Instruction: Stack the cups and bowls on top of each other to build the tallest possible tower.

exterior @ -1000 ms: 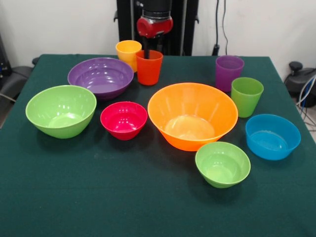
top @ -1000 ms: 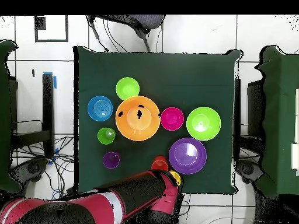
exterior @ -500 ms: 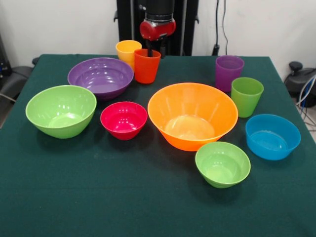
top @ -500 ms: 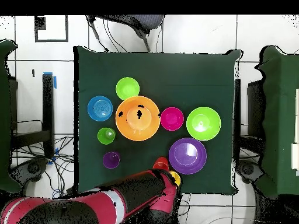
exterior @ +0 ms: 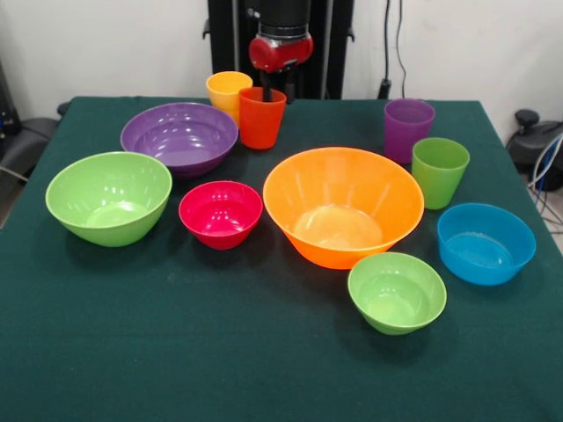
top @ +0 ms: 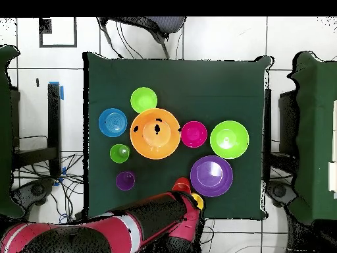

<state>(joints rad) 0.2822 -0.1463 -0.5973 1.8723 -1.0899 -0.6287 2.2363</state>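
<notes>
My gripper (exterior: 267, 90) hangs at the table's far side, wide open at the rim of the orange-red cup (exterior: 262, 123), with one finger inside it. A yellow cup (exterior: 227, 88) stands just beside and behind that cup. The bowls sit apart, open side up: purple bowl (exterior: 179, 136), big light green bowl (exterior: 109, 197), magenta-red bowl (exterior: 221, 213), biggest orange bowl (exterior: 343, 206), small light green bowl (exterior: 397, 292) and blue bowl (exterior: 486, 243). A purple cup (exterior: 407, 127) and a green cup (exterior: 439, 170) stand at the right. In the overhead view my arm (top: 131, 227) hides the gripper.
The dark green table (exterior: 220, 352) holds everything. The robot's pedestal (exterior: 281, 18) stands behind the far edge. Chairs and cables (top: 39, 191) lie around the table on the tiled floor.
The gripper barely shifted, and the orange-red cup moved a little toward the table's far edge, closer to the yellow cup. Since half a second ago nothing visibly moved.
</notes>
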